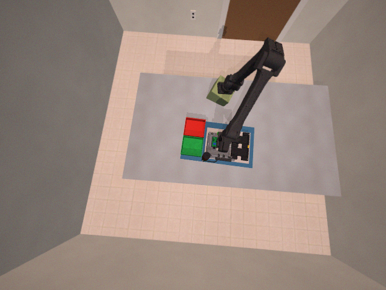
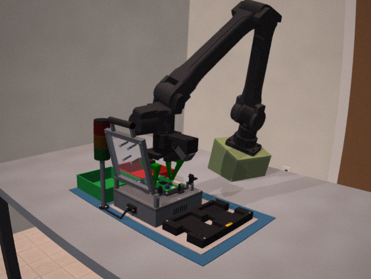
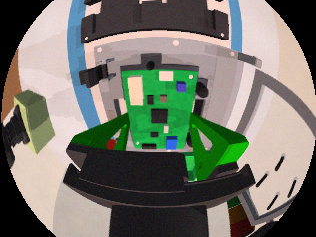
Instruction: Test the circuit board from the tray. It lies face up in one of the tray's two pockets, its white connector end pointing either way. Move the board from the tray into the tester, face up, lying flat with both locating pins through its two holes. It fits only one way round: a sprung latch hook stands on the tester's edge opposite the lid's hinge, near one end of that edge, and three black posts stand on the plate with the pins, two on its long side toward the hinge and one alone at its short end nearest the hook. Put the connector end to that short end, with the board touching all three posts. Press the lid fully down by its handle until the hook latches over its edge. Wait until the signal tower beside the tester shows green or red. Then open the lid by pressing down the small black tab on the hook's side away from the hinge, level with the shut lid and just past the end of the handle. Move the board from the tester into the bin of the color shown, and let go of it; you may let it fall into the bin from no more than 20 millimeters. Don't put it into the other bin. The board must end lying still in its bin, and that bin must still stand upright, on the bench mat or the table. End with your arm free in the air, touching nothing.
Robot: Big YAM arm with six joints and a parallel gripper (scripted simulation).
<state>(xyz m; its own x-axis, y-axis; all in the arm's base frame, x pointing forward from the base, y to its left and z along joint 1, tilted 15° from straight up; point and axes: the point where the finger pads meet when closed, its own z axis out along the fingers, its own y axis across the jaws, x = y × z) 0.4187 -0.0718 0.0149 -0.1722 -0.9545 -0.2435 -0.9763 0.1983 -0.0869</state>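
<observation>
The green circuit board (image 3: 159,109) is face up over the tester's plate (image 2: 158,201). It also shows in the exterior view (image 2: 166,185). Its pale connector end points toward the latch hook (image 2: 191,178). My gripper (image 3: 159,117) reaches straight down, its green fingers on the board's two long sides, shut on it. I cannot tell whether the board rests fully on the pins. The clear lid (image 2: 129,159) stands open, its black handle (image 2: 119,122) on top. The signal tower (image 2: 101,139) shows no bright lamp.
The black tray (image 2: 208,222) lies empty beside the tester on the blue mat. The red bin (image 1: 194,127) and green bin (image 1: 192,145) stand on the tester's far side. The arm's olive base block (image 2: 238,161) sits behind.
</observation>
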